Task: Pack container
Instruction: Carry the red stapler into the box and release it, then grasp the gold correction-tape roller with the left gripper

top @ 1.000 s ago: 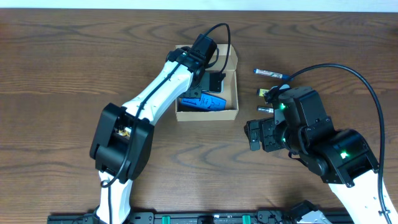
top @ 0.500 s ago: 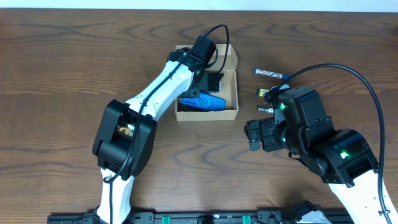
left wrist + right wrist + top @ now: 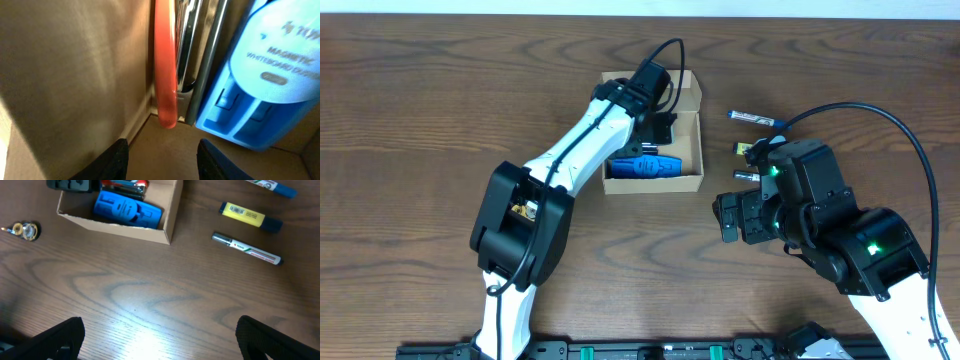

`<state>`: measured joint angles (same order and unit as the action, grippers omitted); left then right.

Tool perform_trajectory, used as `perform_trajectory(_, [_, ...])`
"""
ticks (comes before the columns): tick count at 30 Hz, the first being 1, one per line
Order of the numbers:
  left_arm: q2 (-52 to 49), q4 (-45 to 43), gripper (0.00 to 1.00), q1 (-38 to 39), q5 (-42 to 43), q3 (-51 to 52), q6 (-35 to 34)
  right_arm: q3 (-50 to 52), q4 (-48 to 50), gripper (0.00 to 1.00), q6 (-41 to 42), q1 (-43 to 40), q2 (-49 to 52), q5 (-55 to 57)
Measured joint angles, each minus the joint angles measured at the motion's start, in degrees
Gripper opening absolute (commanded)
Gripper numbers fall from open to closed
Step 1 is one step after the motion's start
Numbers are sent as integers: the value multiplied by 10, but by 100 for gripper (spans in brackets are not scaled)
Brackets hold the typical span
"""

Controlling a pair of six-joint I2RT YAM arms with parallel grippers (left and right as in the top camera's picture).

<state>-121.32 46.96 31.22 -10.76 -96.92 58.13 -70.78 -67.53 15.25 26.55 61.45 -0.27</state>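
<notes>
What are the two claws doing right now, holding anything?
Left gripper: open, empty, inside the cardboard box.
Right gripper: open, empty, above the table.

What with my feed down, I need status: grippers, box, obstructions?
Left gripper open, empty, down in the box. Right gripper open, empty, above the table. Box holds blue eraser; three markers lie outside.
</notes>
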Motion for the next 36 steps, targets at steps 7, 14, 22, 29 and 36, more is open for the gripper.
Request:
perform_trajectory(7, [95, 16, 51, 32, -3, 0, -68, 0, 0, 99, 0, 0, 0, 0])
perform_trajectory(14, [247, 134, 51, 31, 15, -2, -189, 0, 0, 99, 0, 0, 0, 0])
perform_trajectory(22, [304, 257, 50, -52, 31, -2, -366, 0, 0, 99, 0, 0, 0, 0])
perform_trajectory(29, [303, 306, 40, -146, 96, -1, -534, 0, 0, 99, 0, 0, 0, 0])
perform_trajectory(36, [304, 299, 27, -225, 138, 63, -649, 0, 0, 99, 0, 0, 0, 0])
